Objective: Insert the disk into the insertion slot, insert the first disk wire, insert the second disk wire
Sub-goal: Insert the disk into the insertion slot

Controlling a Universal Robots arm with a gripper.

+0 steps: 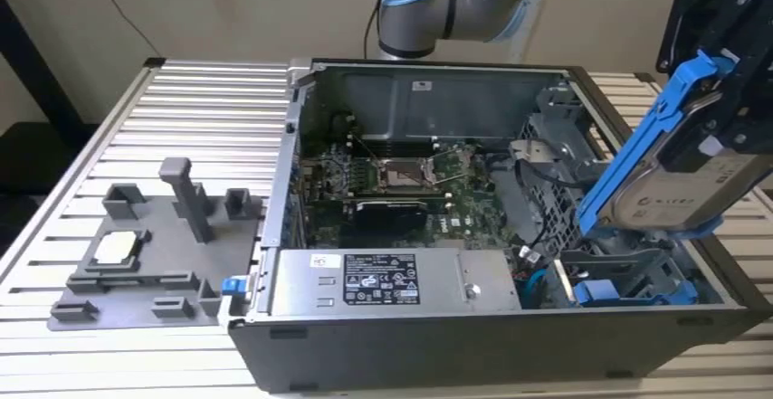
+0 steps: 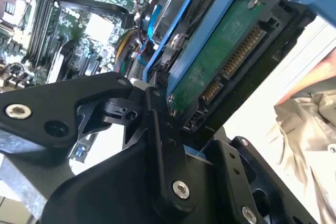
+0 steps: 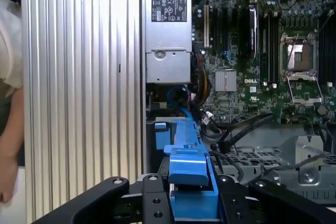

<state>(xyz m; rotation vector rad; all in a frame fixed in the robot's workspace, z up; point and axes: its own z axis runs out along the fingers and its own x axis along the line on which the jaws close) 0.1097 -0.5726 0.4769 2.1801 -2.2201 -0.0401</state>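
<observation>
My gripper (image 1: pixel 729 118) is shut on the disk (image 1: pixel 676 191), a silver-grey drive with a pale label in a bright blue frame (image 1: pixel 634 146). It hangs tilted above the front corner of the open computer case on the exterior view's right. Just below it lies the insertion slot (image 1: pixel 631 263), a grey sheet-metal bay. In the second wrist view the disk's green underside and connector (image 2: pixel 220 61) face the camera, with a black finger (image 2: pixel 157 124) against its edge. In the first wrist view the blue frame (image 3: pixel 189 171) sits between the black fingers of the gripper (image 3: pixel 191 203).
Another blue-tabbed drive (image 1: pixel 598 292) sits low in the bay, with blue cables (image 1: pixel 538 283) beside it. The power supply (image 1: pixel 362 281) and motherboard (image 1: pixel 399 177) fill the case. A grey fixture plate (image 1: pixel 157 254) lies on the ribbed table. A person's sleeve (image 2: pixel 310 129) and hand (image 3: pixel 8 140) are close.
</observation>
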